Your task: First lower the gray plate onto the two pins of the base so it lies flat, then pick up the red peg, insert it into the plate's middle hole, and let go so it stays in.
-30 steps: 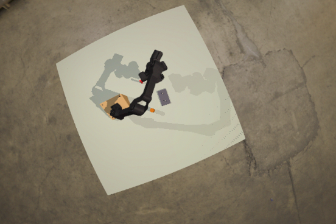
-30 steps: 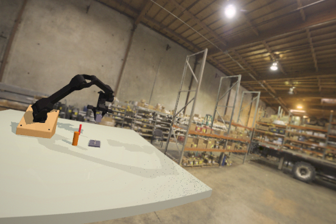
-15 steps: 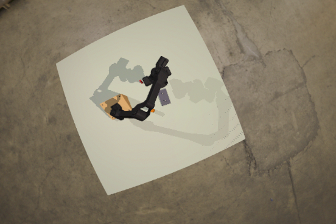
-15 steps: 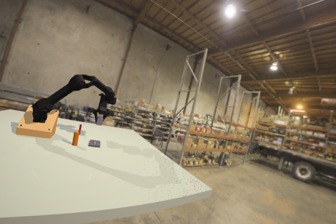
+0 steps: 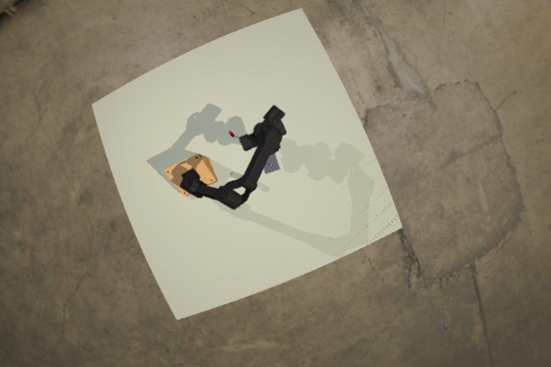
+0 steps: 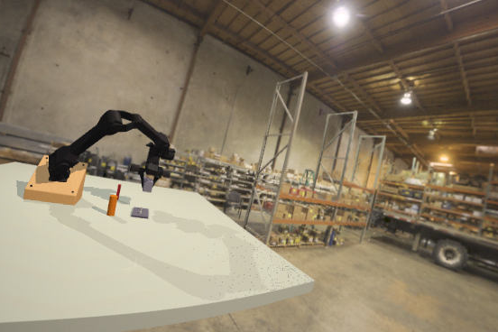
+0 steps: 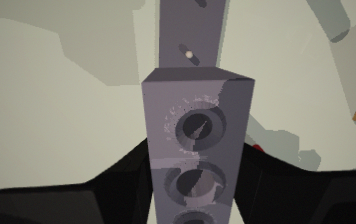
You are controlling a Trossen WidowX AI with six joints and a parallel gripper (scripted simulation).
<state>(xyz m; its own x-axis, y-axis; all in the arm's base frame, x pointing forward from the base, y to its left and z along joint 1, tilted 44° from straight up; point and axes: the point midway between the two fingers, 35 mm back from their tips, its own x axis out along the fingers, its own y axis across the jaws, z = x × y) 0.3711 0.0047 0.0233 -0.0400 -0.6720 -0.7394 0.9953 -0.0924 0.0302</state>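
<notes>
My gripper (image 6: 149, 181) (image 7: 186, 136) is shut on the gray plate (image 6: 147, 185) (image 7: 164, 115), gripping its two long sides. The plate hangs above the table, with two round holes and part of a third showing in the wrist view. The flat dark gray base (image 5: 273, 168) (image 6: 140, 214) (image 7: 175, 25) lies on the table, below and beyond the plate's far end in the wrist view. One pale pin (image 7: 189, 54) shows on it; the plate hides part of the base. The red peg (image 5: 232, 134) (image 6: 118, 191) (image 7: 257, 148) stands upright, mostly hidden behind the right finger in the wrist view.
An orange cylinder (image 6: 112, 206) stands upright between the arm's mount and the base; the arm hides it in the top view. The orange wedge mount (image 5: 209, 171) (image 6: 58, 194) carries the arm. Arm shadows cross the pale table (image 5: 192, 279) (image 6: 74, 280).
</notes>
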